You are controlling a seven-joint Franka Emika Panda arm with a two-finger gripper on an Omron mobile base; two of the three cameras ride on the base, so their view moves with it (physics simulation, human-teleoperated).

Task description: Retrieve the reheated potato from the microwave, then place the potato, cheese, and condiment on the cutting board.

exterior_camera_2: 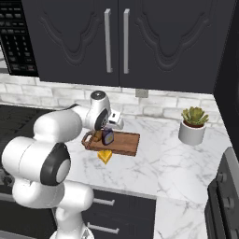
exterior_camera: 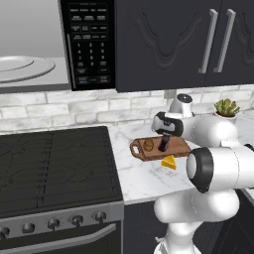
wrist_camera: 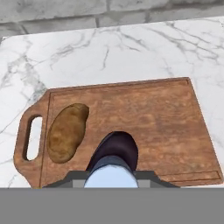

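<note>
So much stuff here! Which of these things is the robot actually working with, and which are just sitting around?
Part of the job:
potato, lying on the cutting board
condiment bottle, held in the gripper over the board
cheese, on the counter beside the board
microwave, door open

Just there:
potted plant
stove
cabinets

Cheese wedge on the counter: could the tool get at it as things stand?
Probably yes, but not right away. The cheese wedge lies in the open on the marble counter beside the cutting board, nothing over it. The tool is shut on the condiment bottle and must release that first.
</note>
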